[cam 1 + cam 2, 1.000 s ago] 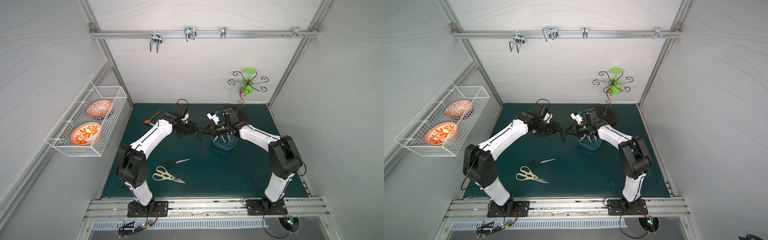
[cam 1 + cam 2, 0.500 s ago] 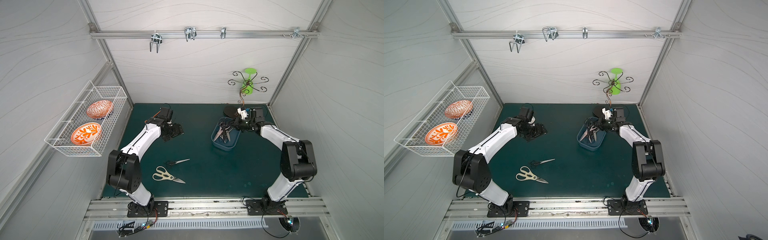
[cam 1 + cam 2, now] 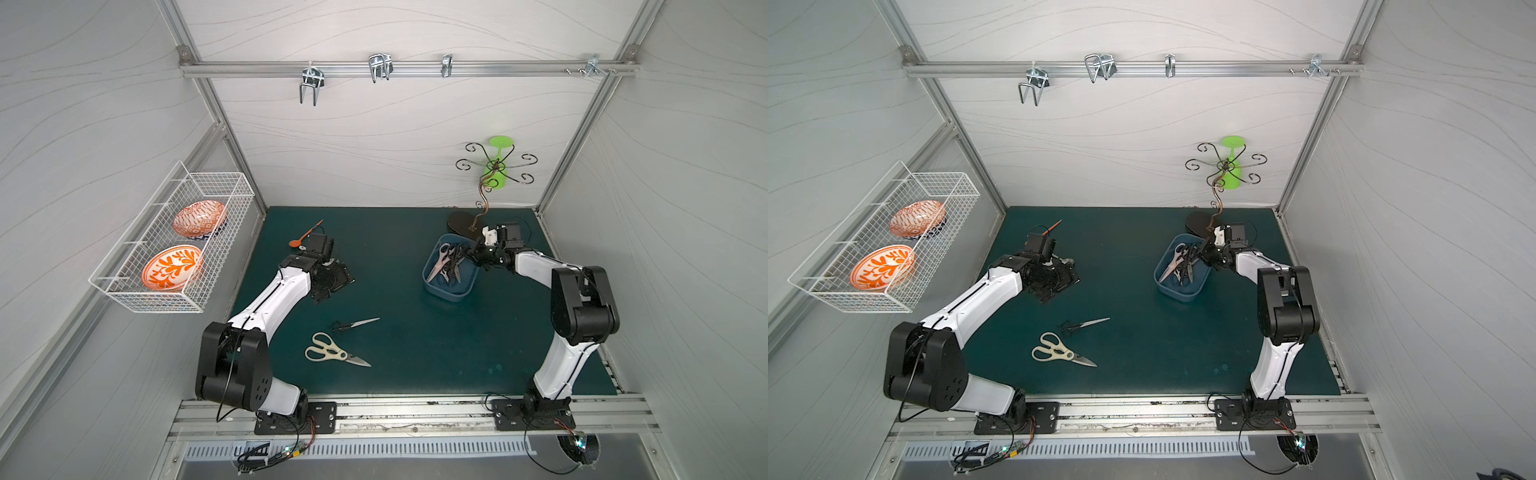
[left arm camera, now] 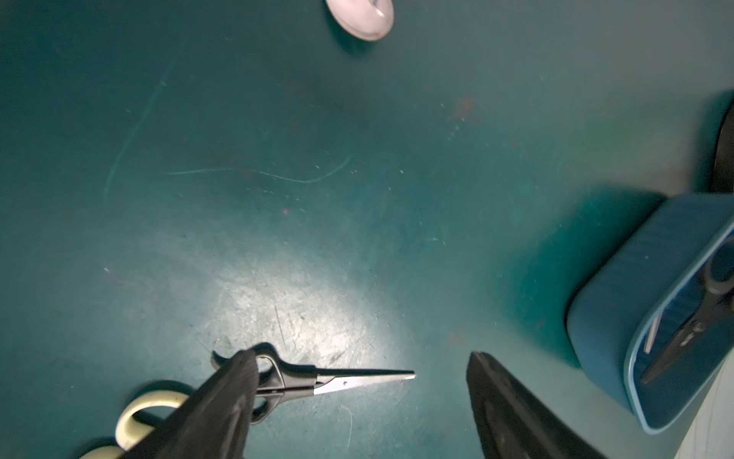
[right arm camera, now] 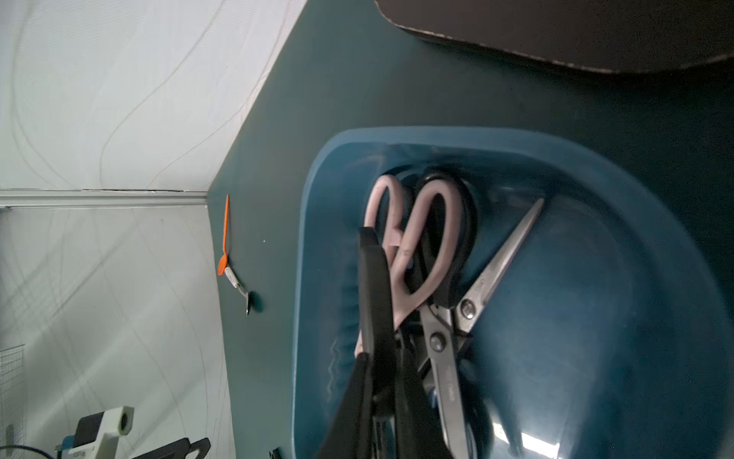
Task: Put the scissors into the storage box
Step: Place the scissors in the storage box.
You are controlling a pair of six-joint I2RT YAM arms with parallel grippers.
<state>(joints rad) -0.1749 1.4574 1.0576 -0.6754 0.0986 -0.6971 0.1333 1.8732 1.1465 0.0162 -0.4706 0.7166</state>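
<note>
Two pairs of scissors lie on the green mat: a small black-handled pair (image 3: 355,325) (image 3: 1084,324) (image 4: 345,383) and cream-handled shears (image 3: 332,354) (image 3: 1059,353) (image 4: 135,413). My left gripper (image 3: 334,281) (image 3: 1061,281) (image 4: 359,355) hangs open and empty over the mat, just behind them. The dark blue storage box (image 3: 446,296) (image 3: 1179,296) (image 4: 611,310) (image 5: 317,206) holds several pairs, pink-handled shears (image 3: 442,258) (image 5: 417,246) among them. Over the box's far right side my right gripper (image 3: 473,257) (image 3: 1204,255) (image 5: 383,353) is shut on a black pair (image 5: 373,278) that sticks out from between its fingers.
An orange spoon (image 3: 306,237) (image 5: 225,234) and a metal spoon (image 5: 238,286) lie at the back left of the mat. A cup stand with a green glass (image 3: 494,166) has its dark base (image 3: 461,222) right behind the box. A white wire basket (image 3: 174,245) with bowls hangs on the left wall.
A second ago both grippers met in the middle beside the box. The left arm has drawn back to the left; the right gripper has moved to the box's far side.
</note>
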